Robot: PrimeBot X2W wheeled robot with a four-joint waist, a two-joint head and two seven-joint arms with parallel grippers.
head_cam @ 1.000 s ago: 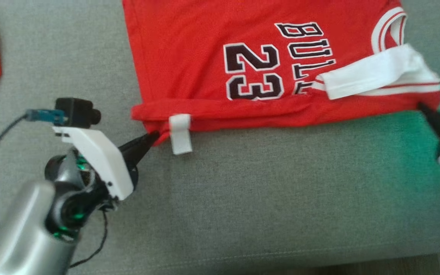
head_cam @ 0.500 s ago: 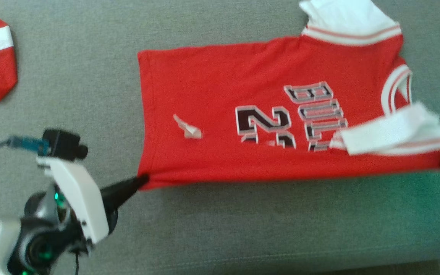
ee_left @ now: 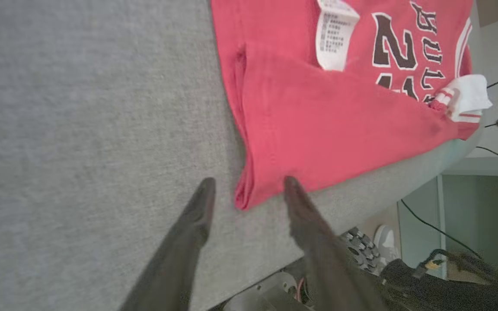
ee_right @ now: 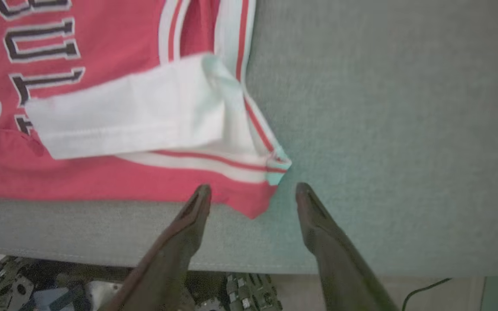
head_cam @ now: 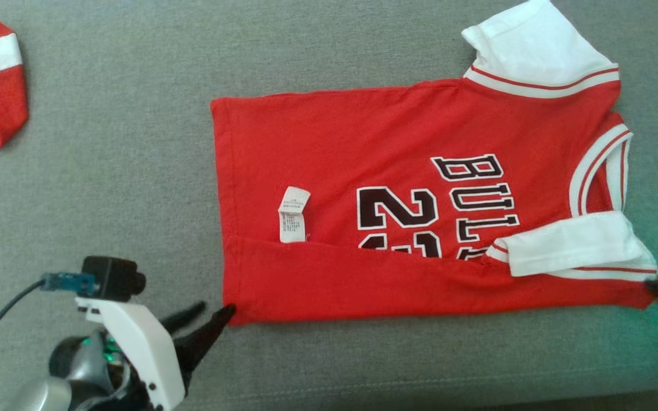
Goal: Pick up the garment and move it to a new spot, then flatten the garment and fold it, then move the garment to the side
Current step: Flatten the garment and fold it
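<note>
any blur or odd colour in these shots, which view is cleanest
Head view: cleanest, jersey lettering crisp, though a green cast tints the grey surface at the right edge. Left wrist view: left gripper fingers soft, the red washed to pink. Right wrist view: right gripper fingers soft, teal tint on the white sleeve.

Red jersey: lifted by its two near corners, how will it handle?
Probably floppy: the red jersey lies flat with its near edge folded over softly, so it should sag between grasp points. The folded white sleeve may flop open once lifted. Pushed across the grey fabric surface, it would likely bunch rather than slide.
</note>
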